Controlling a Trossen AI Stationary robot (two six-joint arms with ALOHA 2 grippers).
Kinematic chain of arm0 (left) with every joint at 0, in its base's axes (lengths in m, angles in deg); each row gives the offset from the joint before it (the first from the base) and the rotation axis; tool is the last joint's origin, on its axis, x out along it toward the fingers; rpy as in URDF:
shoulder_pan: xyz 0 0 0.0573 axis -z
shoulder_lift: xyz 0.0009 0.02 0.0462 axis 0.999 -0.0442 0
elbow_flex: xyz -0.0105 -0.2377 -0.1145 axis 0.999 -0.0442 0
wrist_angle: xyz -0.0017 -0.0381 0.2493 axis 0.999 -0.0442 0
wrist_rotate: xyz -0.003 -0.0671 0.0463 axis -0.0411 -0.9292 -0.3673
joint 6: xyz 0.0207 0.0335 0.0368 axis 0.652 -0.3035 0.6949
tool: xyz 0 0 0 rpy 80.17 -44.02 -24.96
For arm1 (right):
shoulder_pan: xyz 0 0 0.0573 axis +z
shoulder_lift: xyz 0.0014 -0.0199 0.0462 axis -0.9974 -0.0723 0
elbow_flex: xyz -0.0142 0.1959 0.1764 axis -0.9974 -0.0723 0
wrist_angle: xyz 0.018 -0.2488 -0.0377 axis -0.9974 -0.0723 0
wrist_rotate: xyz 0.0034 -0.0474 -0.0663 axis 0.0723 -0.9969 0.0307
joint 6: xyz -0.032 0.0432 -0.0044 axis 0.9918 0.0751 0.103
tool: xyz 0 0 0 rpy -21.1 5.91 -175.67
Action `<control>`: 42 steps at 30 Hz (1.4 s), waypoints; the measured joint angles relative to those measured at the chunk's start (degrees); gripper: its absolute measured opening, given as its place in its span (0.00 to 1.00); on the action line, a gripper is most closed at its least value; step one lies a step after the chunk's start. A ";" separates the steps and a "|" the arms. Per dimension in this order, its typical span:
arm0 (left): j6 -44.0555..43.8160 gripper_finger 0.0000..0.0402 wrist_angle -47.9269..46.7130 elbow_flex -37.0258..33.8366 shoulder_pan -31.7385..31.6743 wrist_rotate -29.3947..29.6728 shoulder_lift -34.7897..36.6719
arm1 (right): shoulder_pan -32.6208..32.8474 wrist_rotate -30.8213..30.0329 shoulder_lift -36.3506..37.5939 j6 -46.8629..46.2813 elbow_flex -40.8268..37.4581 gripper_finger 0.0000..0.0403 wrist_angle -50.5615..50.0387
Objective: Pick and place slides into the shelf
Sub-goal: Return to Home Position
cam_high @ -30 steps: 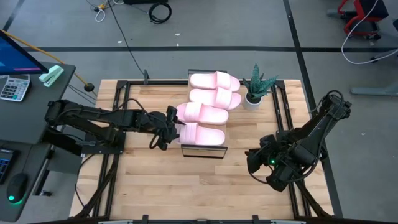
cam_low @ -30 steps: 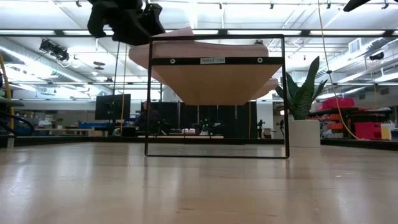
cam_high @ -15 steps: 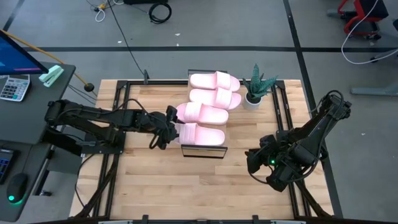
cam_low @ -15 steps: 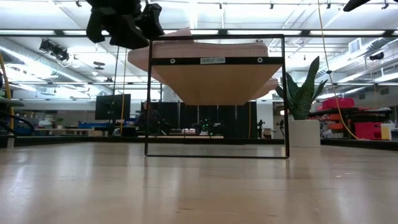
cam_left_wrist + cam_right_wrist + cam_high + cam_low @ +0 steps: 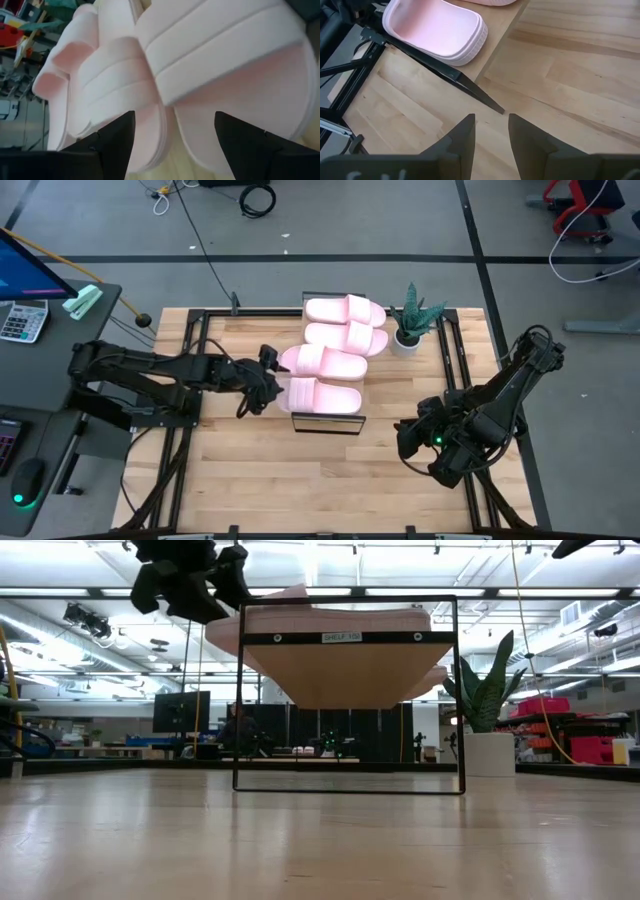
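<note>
four slides (image 5: 330, 361) on shelf (image 5: 345, 670), left gripper (image 5: 175, 114) spread wide, empty, beside them, right gripper (image 5: 491, 118) slightly parted

Four slides (image 5: 345, 310): pale pink. Shelf (image 5: 345, 670): light wood, black frame. Desk (image 5: 300, 480): banded light wood. Plant (image 5: 418, 313): green, white pot.
</note>
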 joint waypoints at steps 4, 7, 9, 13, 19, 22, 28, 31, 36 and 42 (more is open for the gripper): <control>-0.34 0.68 -3.28 0.42 0.04 2.77 1.70 | 0.00 0.02 0.00 0.05 0.00 0.31 -0.01; -4.75 0.68 -7.62 2.89 0.02 6.86 3.26 | 0.00 0.00 0.00 0.03 0.00 0.31 0.01; -10.29 0.68 -11.26 4.96 -0.24 9.82 4.51 | 0.01 0.02 0.00 0.04 0.00 0.31 0.01; -30.14 0.68 -16.17 8.55 -1.88 10.34 6.73 | 0.20 0.01 0.00 1.07 0.00 0.31 0.03; -65.68 0.68 -21.69 7.49 -3.06 -2.24 10.19 | 0.20 0.02 0.00 4.25 0.00 0.31 0.10; -68.95 0.65 -14.30 4.41 1.08 -7.97 12.08 | 0.91 -0.36 0.00 7.75 0.00 0.31 0.08; -59.98 0.56 25.03 -5.74 12.68 2.02 14.00 | 3.51 -1.94 0.01 10.83 0.00 0.31 -0.10; -52.46 0.51 42.82 -10.43 15.71 4.74 13.92 | 5.27 -4.42 0.37 11.76 0.00 0.30 -0.10; -50.99 0.39 50.79 -14.76 15.42 5.68 13.89 | 6.77 -8.46 3.83 19.57 0.00 0.21 -0.24; -47.78 0.19 50.33 -14.84 12.37 1.98 13.89 | 4.68 -9.13 10.67 30.52 0.00 0.02 -0.38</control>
